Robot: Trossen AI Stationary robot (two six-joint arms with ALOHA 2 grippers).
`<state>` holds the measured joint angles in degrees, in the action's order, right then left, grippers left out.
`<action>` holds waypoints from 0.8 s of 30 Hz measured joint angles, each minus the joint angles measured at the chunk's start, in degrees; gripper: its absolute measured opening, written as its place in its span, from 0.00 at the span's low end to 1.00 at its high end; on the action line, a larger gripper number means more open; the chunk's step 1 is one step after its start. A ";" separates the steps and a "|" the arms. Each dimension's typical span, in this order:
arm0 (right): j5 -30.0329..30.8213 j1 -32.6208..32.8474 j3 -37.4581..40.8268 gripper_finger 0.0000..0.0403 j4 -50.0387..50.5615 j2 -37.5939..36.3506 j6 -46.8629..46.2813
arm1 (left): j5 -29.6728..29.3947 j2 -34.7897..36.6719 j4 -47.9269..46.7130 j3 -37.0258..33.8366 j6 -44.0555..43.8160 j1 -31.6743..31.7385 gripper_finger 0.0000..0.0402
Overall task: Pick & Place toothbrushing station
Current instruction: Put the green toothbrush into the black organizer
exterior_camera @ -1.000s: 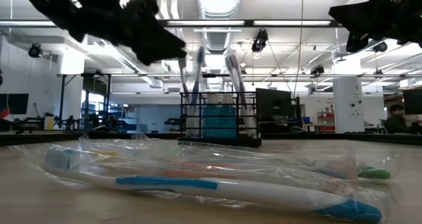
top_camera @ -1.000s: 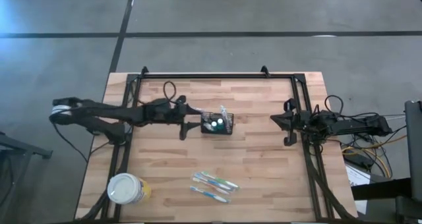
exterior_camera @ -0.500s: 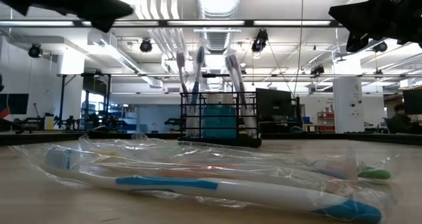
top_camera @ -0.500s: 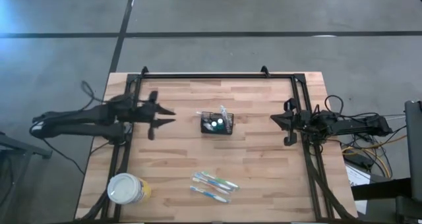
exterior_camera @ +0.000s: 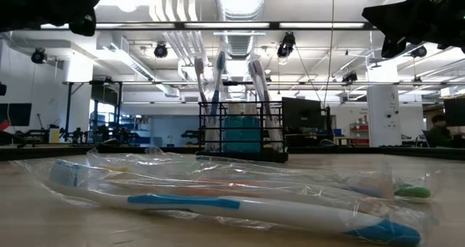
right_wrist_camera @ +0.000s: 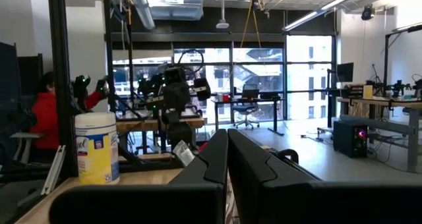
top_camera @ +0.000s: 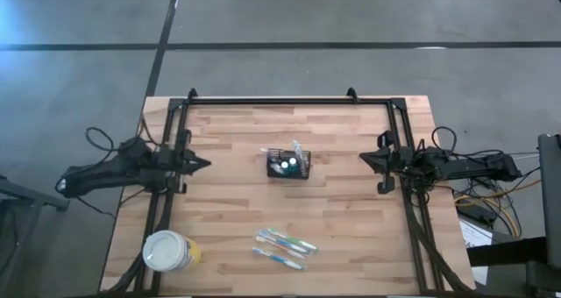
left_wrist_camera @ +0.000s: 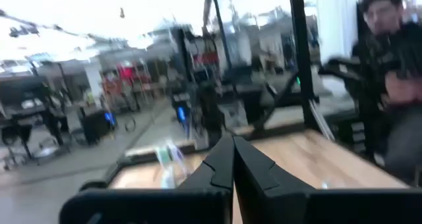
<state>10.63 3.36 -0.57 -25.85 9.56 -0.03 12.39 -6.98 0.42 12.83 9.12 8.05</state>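
Mid-table, toothbrushing station (top_camera: pixel 288 166) upright, long axis left-right.

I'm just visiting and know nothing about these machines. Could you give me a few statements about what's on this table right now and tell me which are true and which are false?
1. The small black wire-mesh basket stands near the middle of the wooden table. True.
2. The left end effector grips the basket. False: it is shut on nothing, at the table's left edge, apart from the basket.
3. Toothbrushes stand upright in the basket. True.
4. The round white-lidded tub sits inside the basket. False: it stands alone near the table's front left corner.
5. The right end effector is open wide. False: it is shut, at the right edge.
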 joint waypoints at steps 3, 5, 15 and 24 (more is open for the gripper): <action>0.00 0.00 0.01 0.02 0.00 0.00 0.00 | -1.70 2.14 -0.25 -1.94 -0.95 0.11 0.01; 0.00 -0.02 -0.01 0.02 0.00 -0.02 0.00 | -1.94 2.96 -0.49 -3.16 -1.29 0.11 0.01; -0.06 0.00 0.02 0.02 0.09 0.02 0.00 | -0.69 5.64 0.50 -9.22 -2.07 0.11 0.01; -0.26 0.00 0.02 0.02 0.13 0.02 0.00 | -0.80 6.40 1.24 -11.78 -3.23 0.11 0.01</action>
<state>10.37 3.36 -0.56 -25.71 9.58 -0.03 11.59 -0.58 1.66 1.05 5.89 8.16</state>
